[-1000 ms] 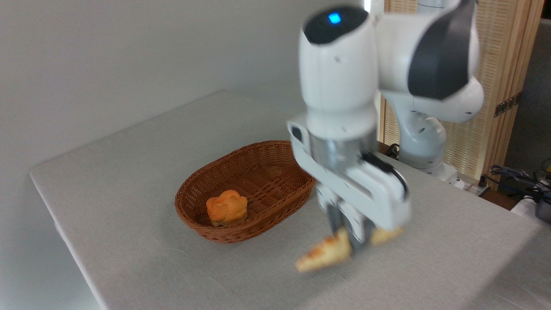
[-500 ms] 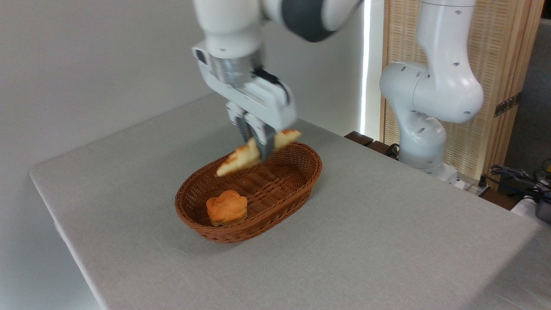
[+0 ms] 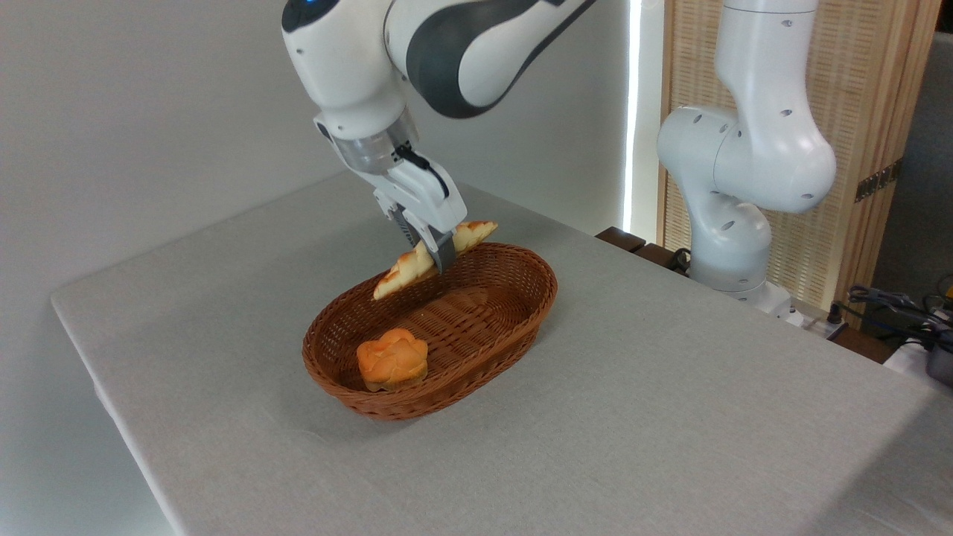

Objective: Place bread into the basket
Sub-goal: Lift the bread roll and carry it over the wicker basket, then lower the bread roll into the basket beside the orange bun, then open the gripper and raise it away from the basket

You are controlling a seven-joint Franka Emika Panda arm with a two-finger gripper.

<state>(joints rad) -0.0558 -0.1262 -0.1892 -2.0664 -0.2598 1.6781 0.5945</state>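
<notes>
While the bread (image 3: 432, 257) is held near its middle by the partly open gripper (image 3: 435, 257), it is seen above the far end of the basket (image 3: 488, 356), tilted, with its lower tip pointing to the left rim. Its long axis seems to lie roughly along the basket's length. The orange bun (image 3: 391, 360) is placed at the near end, so the far half is free.

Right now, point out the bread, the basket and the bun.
bread (image 3: 402, 274): fixed camera, lower left half of the loaf.
basket (image 3: 521, 327): fixed camera, outer right wall.
bun (image 3: 391, 359): fixed camera, top centre.
</notes>
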